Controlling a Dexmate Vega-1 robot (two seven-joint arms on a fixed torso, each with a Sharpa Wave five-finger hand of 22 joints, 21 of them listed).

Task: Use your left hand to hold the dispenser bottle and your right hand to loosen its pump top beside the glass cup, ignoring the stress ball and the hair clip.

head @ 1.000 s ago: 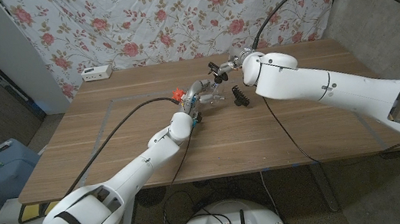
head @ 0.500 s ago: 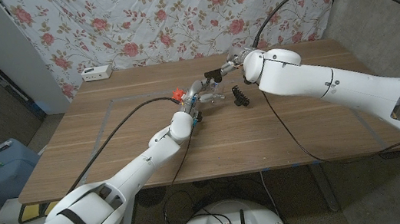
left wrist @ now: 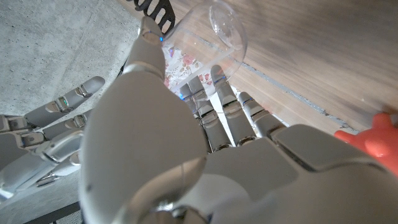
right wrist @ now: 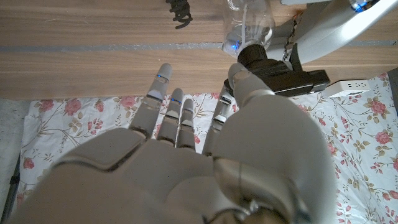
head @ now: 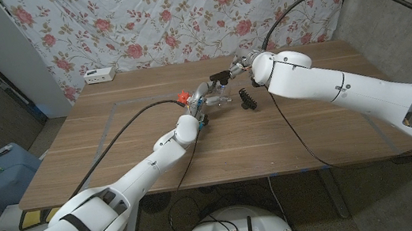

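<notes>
We see a floral rose-print cloth (head: 177, 15) hanging behind the wooden table (head: 113, 136). A grey wall (head: 407, 9) rises beyond the right hand, a white power strip (head: 99, 75) sits far past the left hand, near the cloth.

Both arms reach in from the near corners and meet past mid-worktop. The left hand (head: 202, 96) is curled in a grip, its fingers (left wrist: 227, 106) wrapped round. The right hand (head: 236, 68) hovers just beside it, fingers (right wrist: 169, 109) spread, thumb extended.
</notes>
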